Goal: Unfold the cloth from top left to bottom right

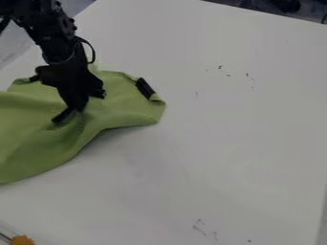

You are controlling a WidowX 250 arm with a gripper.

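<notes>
cloth (pixel 38 139): rumpled, at the table's (pixel 211 143) left
gripper (pixel 70 112): down at the cloth; it is clenched
step: likely securing a fold
next: probably with a firm hold, draw the fold near and right

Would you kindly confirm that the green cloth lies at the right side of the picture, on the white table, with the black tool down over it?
Not quite: the camera view shows the green cloth at the left side of the picture, not the right. It does lie on the white table, with the black tool down over it.
</notes>
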